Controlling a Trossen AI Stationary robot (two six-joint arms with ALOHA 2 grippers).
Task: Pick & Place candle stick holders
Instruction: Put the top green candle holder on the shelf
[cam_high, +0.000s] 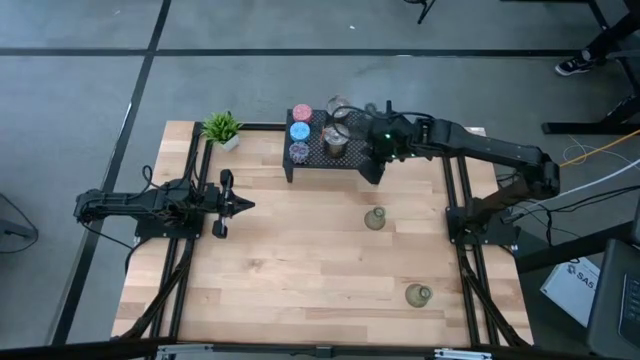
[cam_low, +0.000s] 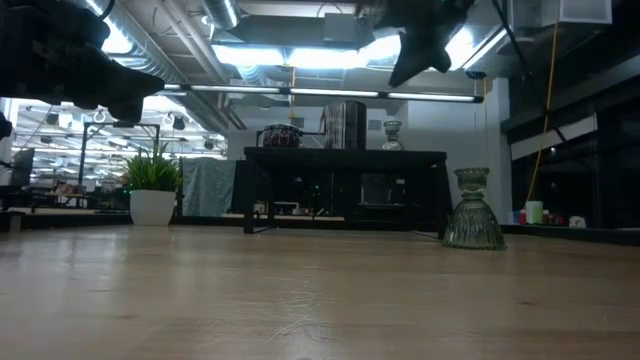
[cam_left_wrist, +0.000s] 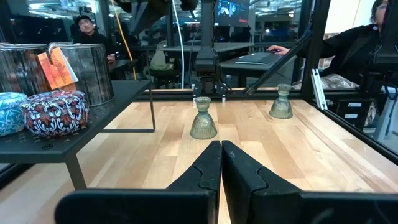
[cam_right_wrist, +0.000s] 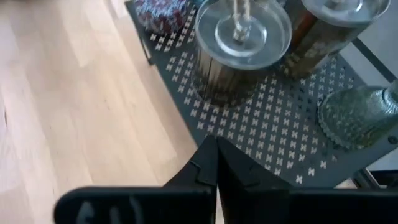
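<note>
Right gripper (cam_right_wrist: 216, 152) closed above rack (cam_right_wrist: 273, 134); empty.

Two olive-grey glass candle stick holders (cam_high: 375, 219) on the wooden tabletop; one pink (cam_high: 303, 114), one light blue (cam_high: 300, 131) and one speckled dark round holder (cam_high: 299, 151) on one black perforated metal rack (cam_high: 350, 158); one green potted plant (cam_high: 222, 129).
</note>
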